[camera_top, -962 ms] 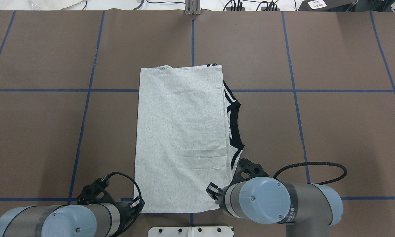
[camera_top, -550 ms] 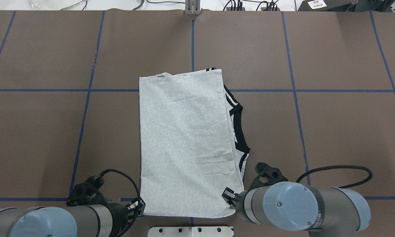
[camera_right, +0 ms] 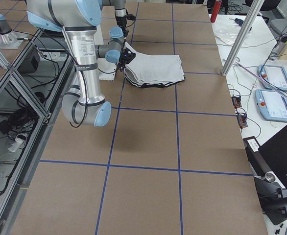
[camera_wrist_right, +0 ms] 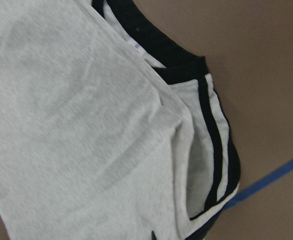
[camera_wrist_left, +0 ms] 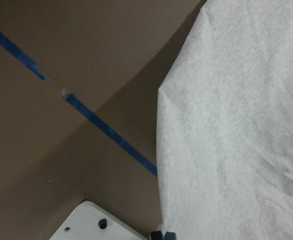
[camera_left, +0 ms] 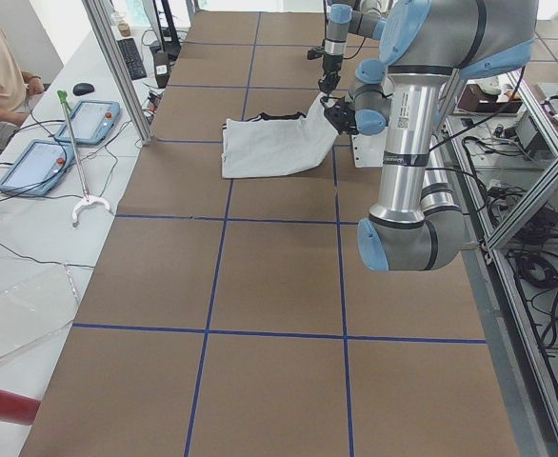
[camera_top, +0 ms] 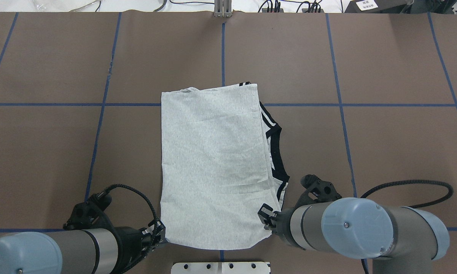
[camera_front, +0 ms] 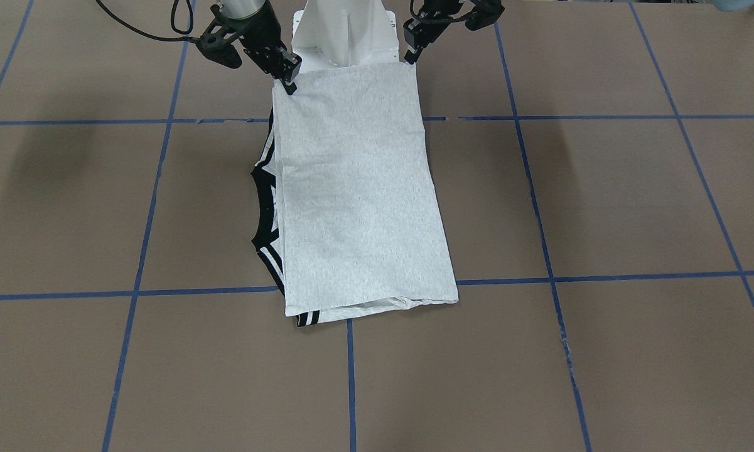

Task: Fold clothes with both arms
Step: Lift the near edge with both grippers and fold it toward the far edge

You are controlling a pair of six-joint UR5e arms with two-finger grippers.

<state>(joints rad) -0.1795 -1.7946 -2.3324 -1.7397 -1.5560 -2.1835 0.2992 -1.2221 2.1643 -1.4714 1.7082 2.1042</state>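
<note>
1. Nearest the robot, a white metal base plate with bolt holes sits at the table's near edge, between the two arms.
2. The grey-and-silver jointed left arm, with pale blue joint caps, comes in low. Its black two-finger left gripper has its fingers pinched together on the near left corner of the cloth.
3. The matching right arm reaches in from the other side, trailing a black braided cable. Its black two-finger right gripper is clamped on the near right corner.
4. The light heather-grey short-sleeved T-shirt is folded lengthwise into one long panel in the middle of the brown paper-covered table. Its near hem is held raised off the surface between the two grippers, and the rest lies flat.
5. A black collar with black-and-white striped edging pokes out from under the panel along its right long edge.
6. At the far right corner, black-striped trim shows just past a blue tape line of the table's grid.
7. There is a printed strip on the left arm's silver tube, and a white label on a black box beyond the far edge. The writing on both is too small to read.
</note>
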